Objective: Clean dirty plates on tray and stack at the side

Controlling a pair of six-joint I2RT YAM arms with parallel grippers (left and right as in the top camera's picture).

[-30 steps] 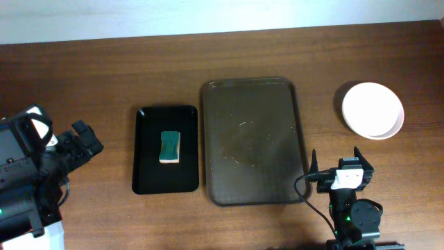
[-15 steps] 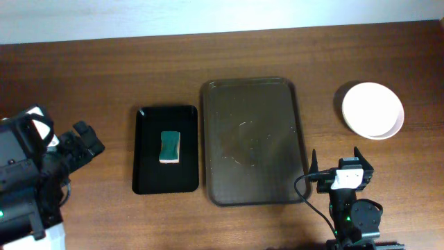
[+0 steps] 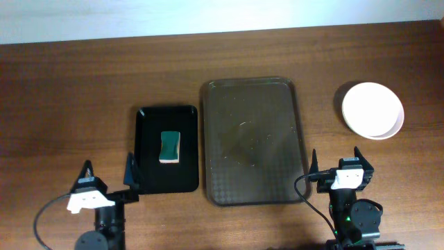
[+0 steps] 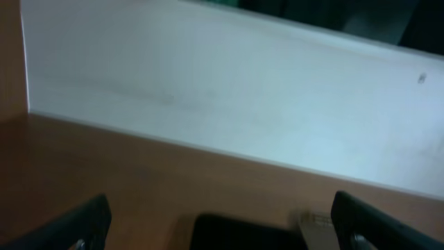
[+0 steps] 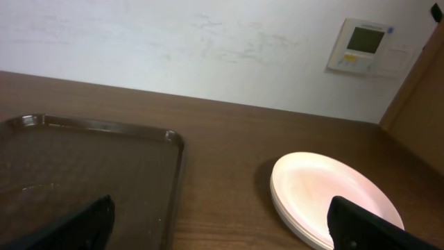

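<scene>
The white plates stand stacked on the table at the far right, off the tray; the stack also shows in the right wrist view. The dark brown tray lies in the middle with nothing on it but faint marks; its rim shows in the right wrist view. My left gripper is open and empty near the front left, just left of the black tray's near corner. My right gripper is open and empty near the front edge, right of the brown tray and in front of the plates.
A smaller black tray lies left of the brown tray and holds a green sponge. In the left wrist view the black tray is dim and blurred. A white wall runs along the back edge.
The left arm has swung down from the far left edge and now stands at the front left, by the black tray, fingers pointing back. The right arm has not moved.
</scene>
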